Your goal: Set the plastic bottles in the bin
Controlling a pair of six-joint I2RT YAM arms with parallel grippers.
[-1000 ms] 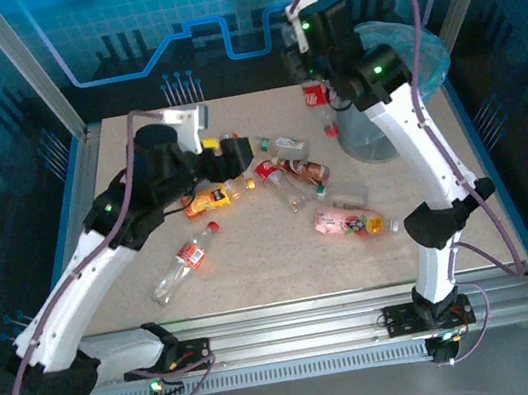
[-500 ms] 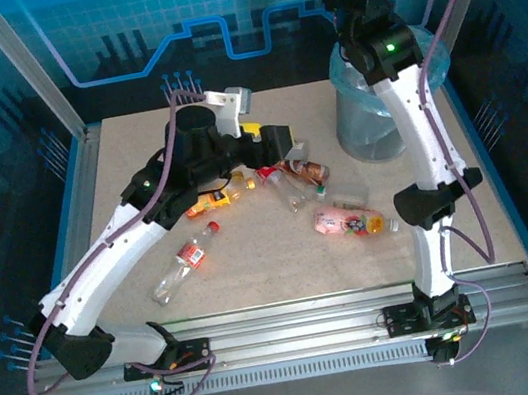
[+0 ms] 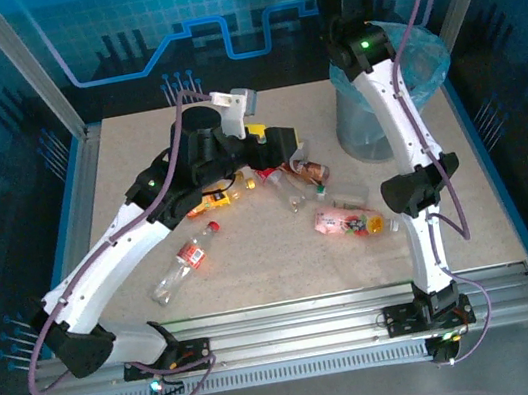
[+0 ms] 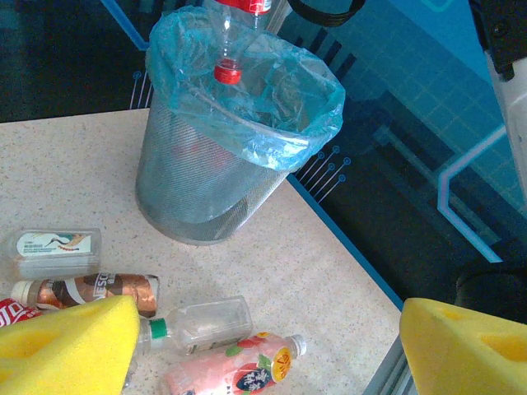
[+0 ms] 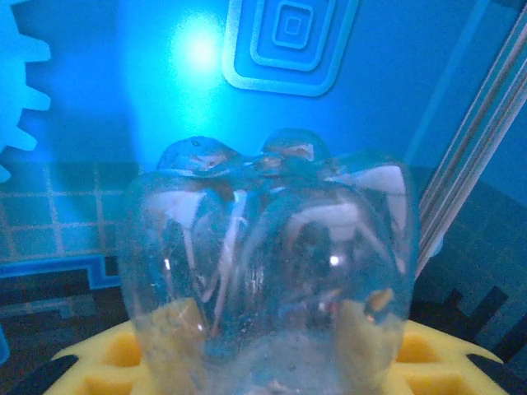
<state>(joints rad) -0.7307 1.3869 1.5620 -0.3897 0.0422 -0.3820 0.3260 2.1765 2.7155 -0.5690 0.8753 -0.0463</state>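
Swinging my right arm [image 3: 371, 68] upward is what has changed in the last second. The red-capped bottle [image 4: 228, 58], which hung low beside the bin [image 4: 206, 189] on its desk-centre side, now hangs cap-down over the bag-lined mouth, seen from my left wrist with the cap dipping toward the opening. My right pincer [image 5: 272, 370] is closed narrow on that bottle, whose clear base bulges up between the yellow pads [image 5: 107, 362]. I judge this bottle ready to be let go, and it looks set to fall inside, since nothing I can see stands between it and the bag.

My left arm [image 3: 102, 260] has meanwhile slid on from the orange bottle [image 3: 214, 200] toward the right. My left pincer [image 3: 280, 144] hovers wide and empty over the cluster in the middle of the desk [image 3: 258, 280]. Below it lie a brown-labelled bottle [image 4: 90, 290], a clear one with a green cap [image 4: 202, 321] and a pink bottle [image 4: 239, 374]. A clear red-labelled bottle [image 3: 185, 259] lies apart from them, toward the near left edge.

As for pose, my right arm rears almost upright at the far right corner, elbow low and wrist highest, above the bin. My left arm stretches long and low from the near left corner, bending in toward the centre
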